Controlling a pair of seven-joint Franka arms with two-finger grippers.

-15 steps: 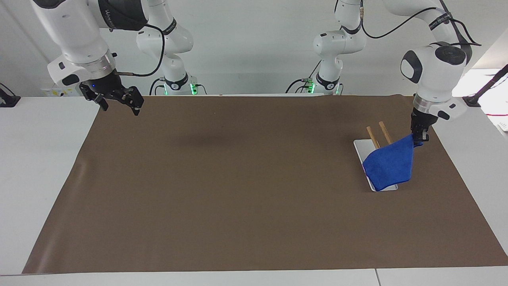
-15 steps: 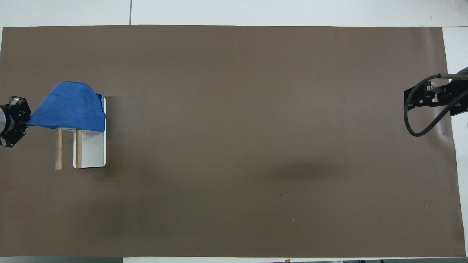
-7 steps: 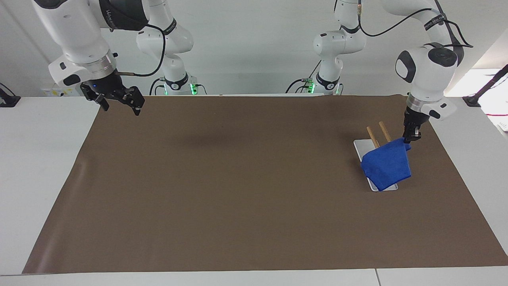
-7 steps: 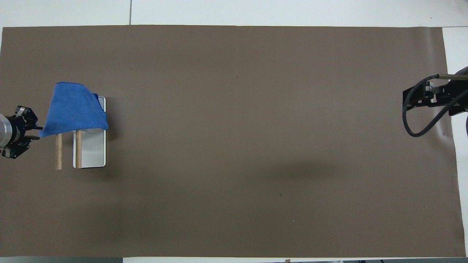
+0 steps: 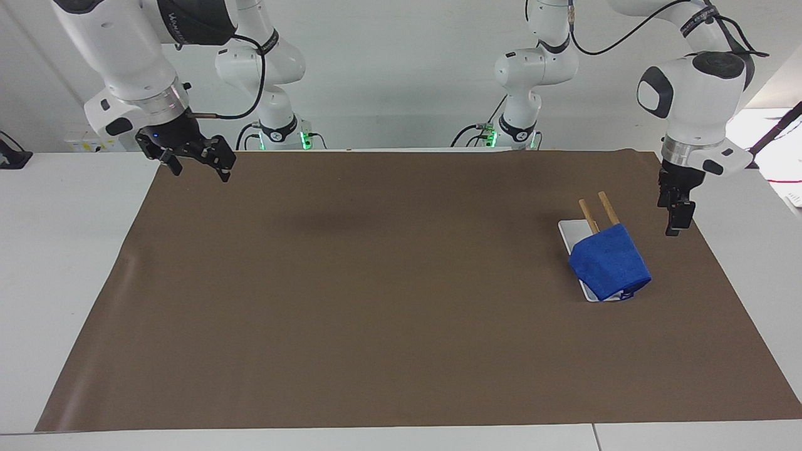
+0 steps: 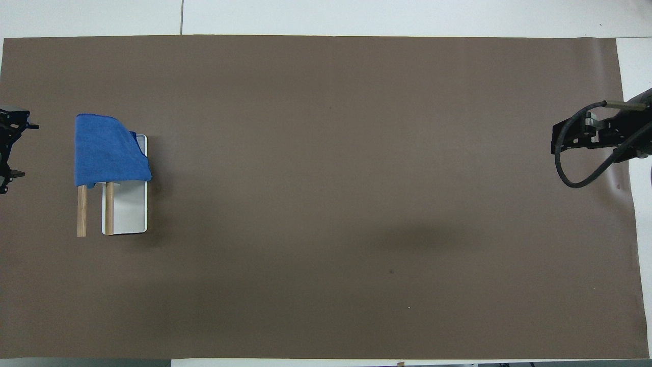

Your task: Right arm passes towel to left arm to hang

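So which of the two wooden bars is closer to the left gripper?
The outer wooden bar, the one off the white base toward the left arm's table end; the left gripper hangs beside it, clear of the towel.

Both my arms raised, grippers empty.
My left gripper (image 5: 674, 219) points down with fingers parted; my right gripper (image 5: 195, 163) hangs spread wide.

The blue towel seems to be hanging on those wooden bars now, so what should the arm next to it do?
Probably lift the left gripper away: the towel drapes over the rack's wooden bars, and the gripper is apart from it.
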